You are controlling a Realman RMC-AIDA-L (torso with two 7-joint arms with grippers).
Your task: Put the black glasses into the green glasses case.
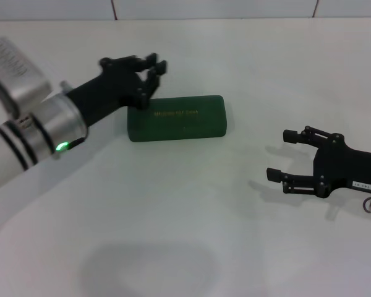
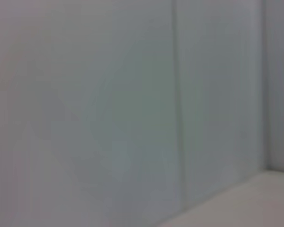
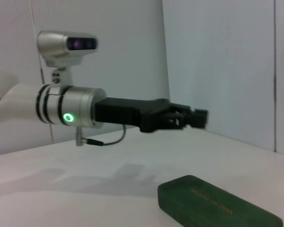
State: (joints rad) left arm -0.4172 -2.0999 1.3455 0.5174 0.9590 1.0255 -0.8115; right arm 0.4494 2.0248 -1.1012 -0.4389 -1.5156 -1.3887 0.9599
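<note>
Nearest the robot, at about four o'clock on the white table (image 1: 191,235), the right gripper (image 1: 278,156) lies low and idle with its fingers spread apart and nothing between them. Farther out, near the centre toward twelve o'clock, the green glasses case (image 1: 176,117) sits closed and flat, its gold lettering facing up. Beyond it, at about eleven o'clock, the left gripper (image 1: 156,69) hangs above the case's far left corner; the right wrist view shows it clear of the lid with air beneath it, and its fingers look drawn close together around nothing, though a small gap cannot be ruled out. The black glasses appear in none of the views, so with the lid down they may already be inside, which is only a guess. The main risk I see is the left gripper dropping or swinging while this close to the corner: a knock there could slide the case across the smooth table or pry the lid up. The left wrist view offers only bare wall and a strip of table, and the case's near end is cut off in the right wrist view.
</note>
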